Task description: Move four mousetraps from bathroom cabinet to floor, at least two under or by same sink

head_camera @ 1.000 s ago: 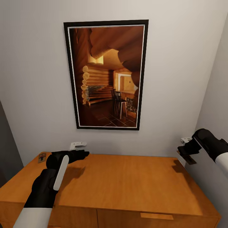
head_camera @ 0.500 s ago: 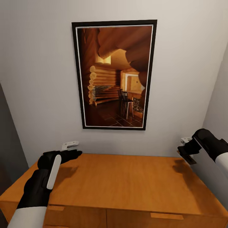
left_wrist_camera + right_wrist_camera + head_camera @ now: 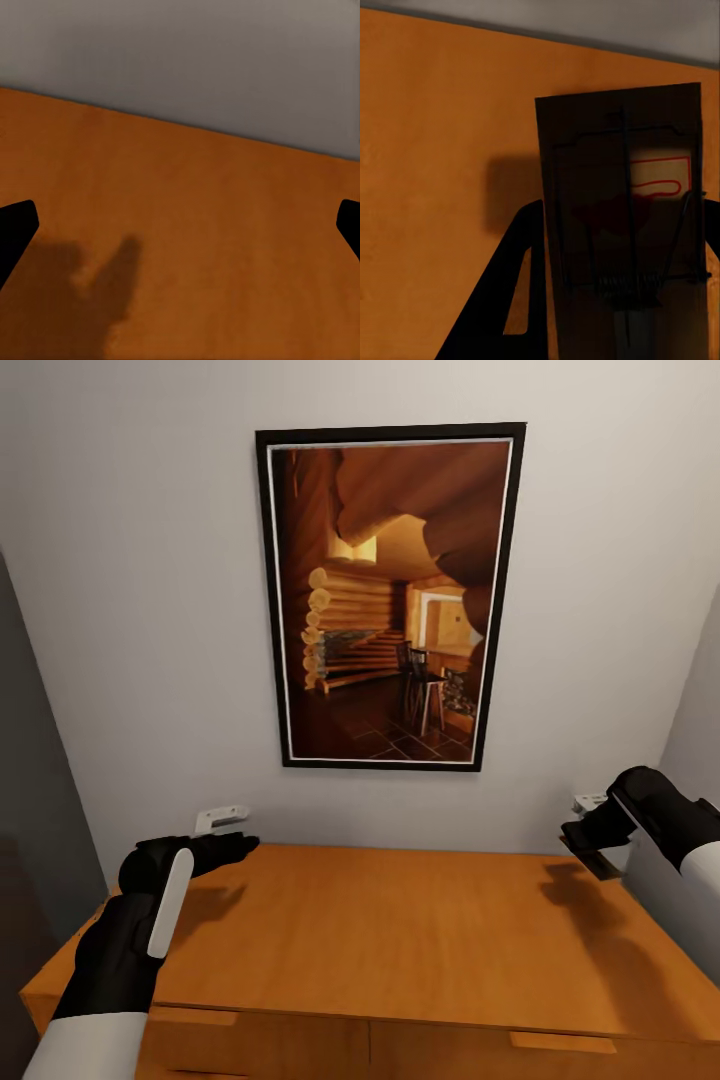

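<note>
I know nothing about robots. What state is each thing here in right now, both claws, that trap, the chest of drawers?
Left claw: open, nothing in it, held above the cabinet top.
Right claw: shut on the mousetrap, raised over the cabinet's right end.
Mousetrap: gripped, lifted off the wood, wire side showing.
Cabinet: the drawers in sight are shut.
Framed picture: hanging upright on the wall.

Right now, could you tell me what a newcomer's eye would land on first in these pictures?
First, the large black-framed picture of a log-cabin interior on the grey wall, above the orange-brown wooden cabinet top. Next, the right hand held over the cabinet's right end, gripping a flat tan wooden mousetrap with dark wire parts.
</note>
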### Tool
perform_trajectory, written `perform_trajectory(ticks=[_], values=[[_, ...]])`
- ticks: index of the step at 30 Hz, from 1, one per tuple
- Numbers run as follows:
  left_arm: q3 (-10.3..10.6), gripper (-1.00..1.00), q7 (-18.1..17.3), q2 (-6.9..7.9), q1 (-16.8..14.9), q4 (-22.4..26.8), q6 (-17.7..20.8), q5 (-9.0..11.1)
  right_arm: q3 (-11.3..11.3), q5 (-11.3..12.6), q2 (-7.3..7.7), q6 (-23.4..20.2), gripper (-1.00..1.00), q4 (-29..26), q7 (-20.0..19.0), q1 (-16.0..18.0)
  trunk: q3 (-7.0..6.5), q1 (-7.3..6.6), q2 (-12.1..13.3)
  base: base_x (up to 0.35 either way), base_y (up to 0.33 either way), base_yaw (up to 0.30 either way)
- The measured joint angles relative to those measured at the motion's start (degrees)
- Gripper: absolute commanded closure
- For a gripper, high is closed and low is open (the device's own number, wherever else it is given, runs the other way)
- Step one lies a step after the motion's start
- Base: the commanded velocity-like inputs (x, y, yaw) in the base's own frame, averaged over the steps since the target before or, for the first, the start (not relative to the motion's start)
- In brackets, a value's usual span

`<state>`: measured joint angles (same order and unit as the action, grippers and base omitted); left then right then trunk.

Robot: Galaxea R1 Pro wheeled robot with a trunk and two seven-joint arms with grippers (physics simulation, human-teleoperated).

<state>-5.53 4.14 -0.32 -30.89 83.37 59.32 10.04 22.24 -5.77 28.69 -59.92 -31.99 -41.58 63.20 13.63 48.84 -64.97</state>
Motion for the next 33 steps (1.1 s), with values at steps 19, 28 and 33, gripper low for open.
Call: perform_trajectory(ticks=[19,28,33], values=[[0.0,-1.0,0.0,0.0,0.0,0.0,-0.1,0.0,0.0,0.0,0.19,0.0,1.0,0.5,0.1,0.0,0.0,0.0,0.0,0.0,0.224,0.0],[0.0,-1.0,0.0,0.01,0.0,0.0,-0.1,0.0,-0.2,0.2,8.26,0.0,1.0,0.8,0.0,0.0,0.0,0.0,0.0,0.0,0.007,0.0],[0.0,-1.0,0.0,0.0,0.0,0.0,-0.1,0.0,-0.4,0.5,11.91,0.0,1.0,0.8,-0.2,0.0,0.0,0.0,0.0,0.0,0.0,0.0]])
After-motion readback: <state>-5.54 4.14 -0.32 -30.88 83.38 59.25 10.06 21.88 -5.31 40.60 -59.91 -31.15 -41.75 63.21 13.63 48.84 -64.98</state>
